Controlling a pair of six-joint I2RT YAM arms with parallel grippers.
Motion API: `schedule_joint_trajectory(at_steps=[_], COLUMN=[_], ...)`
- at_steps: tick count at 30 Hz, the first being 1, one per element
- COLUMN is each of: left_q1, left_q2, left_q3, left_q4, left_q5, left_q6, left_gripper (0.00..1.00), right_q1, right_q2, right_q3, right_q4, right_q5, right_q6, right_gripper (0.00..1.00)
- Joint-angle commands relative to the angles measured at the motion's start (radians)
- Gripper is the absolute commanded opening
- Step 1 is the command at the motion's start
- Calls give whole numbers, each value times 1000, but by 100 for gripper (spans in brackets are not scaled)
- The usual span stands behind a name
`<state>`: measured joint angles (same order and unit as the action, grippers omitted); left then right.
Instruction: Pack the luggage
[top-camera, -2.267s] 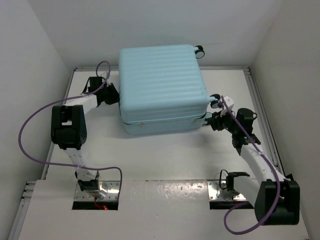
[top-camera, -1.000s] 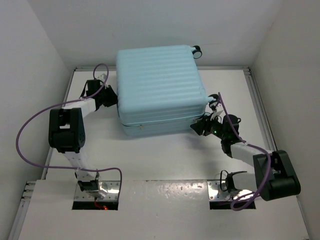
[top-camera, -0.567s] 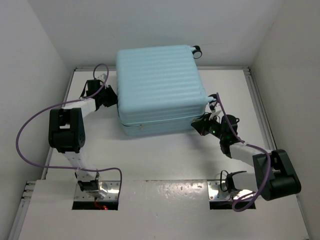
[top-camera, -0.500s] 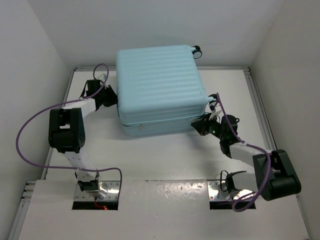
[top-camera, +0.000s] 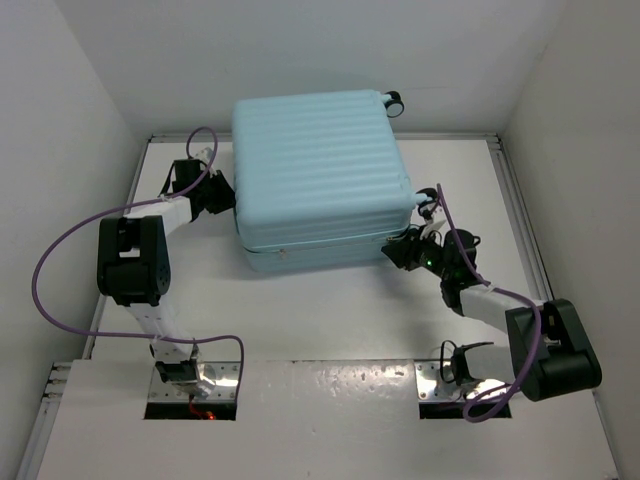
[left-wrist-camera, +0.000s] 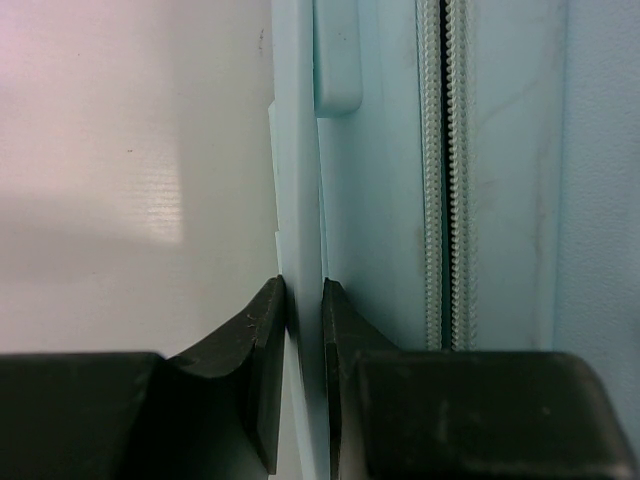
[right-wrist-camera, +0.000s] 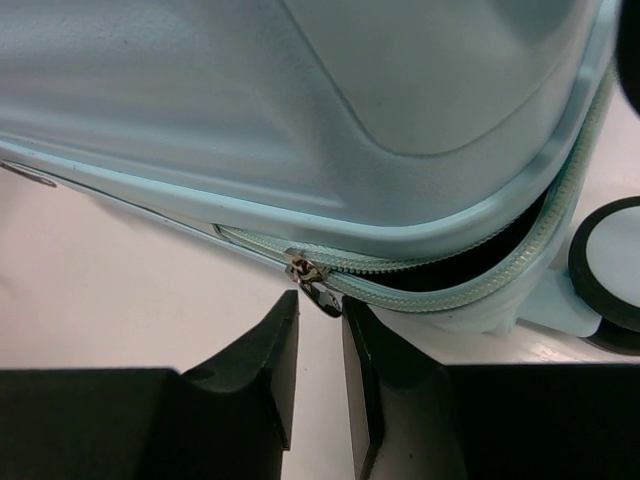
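The luggage (top-camera: 320, 170) is a large pale aqua ribbed suitcase lying flat at the back middle of the table, lid down. My left gripper (top-camera: 226, 196) is at its left side. In the left wrist view the gripper (left-wrist-camera: 303, 300) is shut on a thin aqua edge of the luggage (left-wrist-camera: 298, 180), beside the zipper (left-wrist-camera: 445, 170). My right gripper (top-camera: 397, 253) is low at the front right corner. In the right wrist view its jaws (right-wrist-camera: 320, 315) stand a narrow gap apart, with the metal zipper pull (right-wrist-camera: 316, 282) just at the fingertips. The zipper gapes dark at that corner (right-wrist-camera: 480, 268).
White walls close in the table on the left, back and right. A black-and-white wheel (top-camera: 398, 101) sticks out at the luggage's back right, and another (right-wrist-camera: 605, 265) sits by my right gripper. Purple cables loop from both arms.
Over 2.3 s the right arm dropped low and brought its gripper to the front right corner, and the luggage shifted slightly left. In the last second almost nothing moved.
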<state>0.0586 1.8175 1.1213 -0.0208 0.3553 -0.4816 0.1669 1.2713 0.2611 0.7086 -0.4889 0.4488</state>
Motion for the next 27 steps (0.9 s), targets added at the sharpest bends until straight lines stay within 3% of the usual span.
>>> schedule_joint_trajectory(at_steps=[1, 6, 13, 27], left_q1=[9, 9, 9, 81], left_q2=[46, 46, 46, 28], left_q3=[-63, -72, -81, -91], left_q4=[-192, -192, -192, -235], left_q5=[-26, -26, -35, -55], left_q6=[44, 44, 44, 92], left_gripper=[0, 0, 0, 0], right_q1=[22, 45, 57, 0], right_q2=[5, 10, -19, -173], right_q3=[63, 78, 87, 41], right_q4=[121, 132, 127, -89], right_q5=[30, 84, 179, 334], right_q6=[1, -2, -1, -77], right_gripper=[25, 22, 1, 0])
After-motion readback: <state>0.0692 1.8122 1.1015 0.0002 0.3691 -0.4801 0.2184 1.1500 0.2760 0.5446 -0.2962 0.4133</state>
